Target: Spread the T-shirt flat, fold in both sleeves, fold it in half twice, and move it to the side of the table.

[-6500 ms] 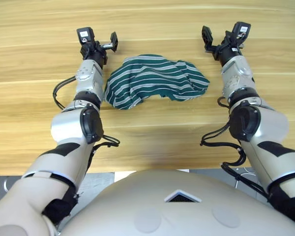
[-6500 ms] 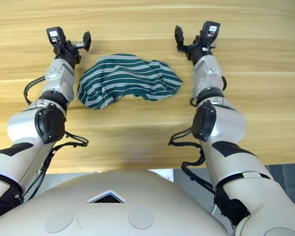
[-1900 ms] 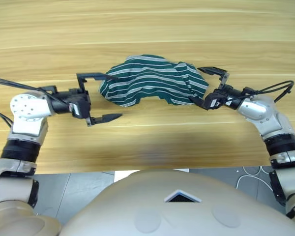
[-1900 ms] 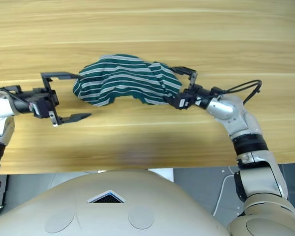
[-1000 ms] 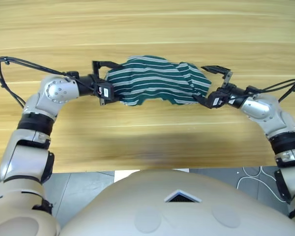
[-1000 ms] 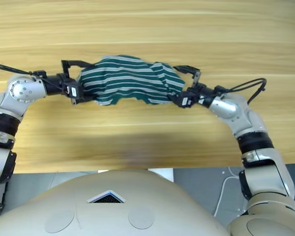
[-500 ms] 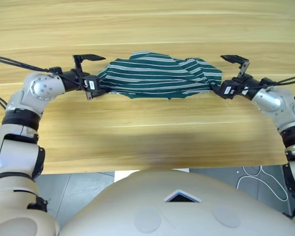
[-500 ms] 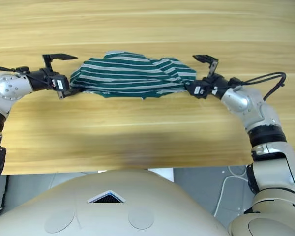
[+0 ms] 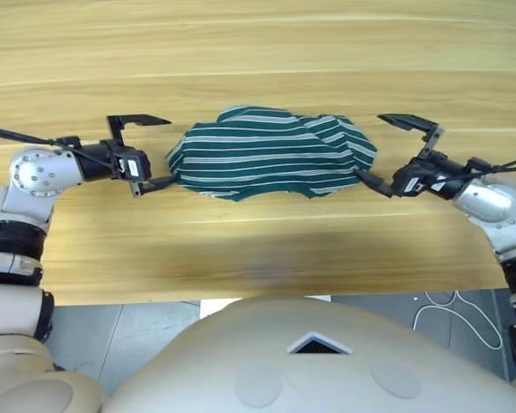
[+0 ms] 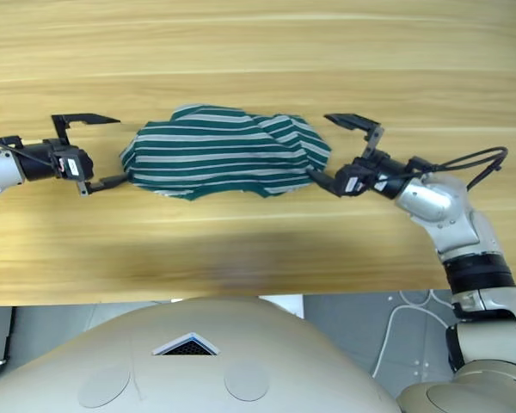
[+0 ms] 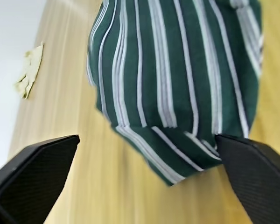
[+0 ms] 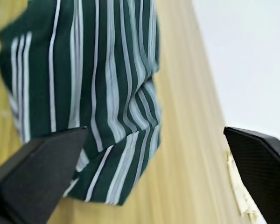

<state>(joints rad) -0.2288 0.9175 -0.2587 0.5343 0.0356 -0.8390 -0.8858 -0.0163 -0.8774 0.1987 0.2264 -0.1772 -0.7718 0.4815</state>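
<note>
While you look down from the head, the bunched dark-green, white-striped fabric T-shirt lies mid light wooden surface, with the left gripper and right gripper at its ends. Your left wrist view shows spread fingers framing the cloth's end. Your right wrist view shows fingers equally wide apart.

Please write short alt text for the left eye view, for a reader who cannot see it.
A crumpled green T-shirt with white stripes lies in the middle of a wooden table. The open left gripper sits at its left edge and the open right gripper at its right edge.
</note>
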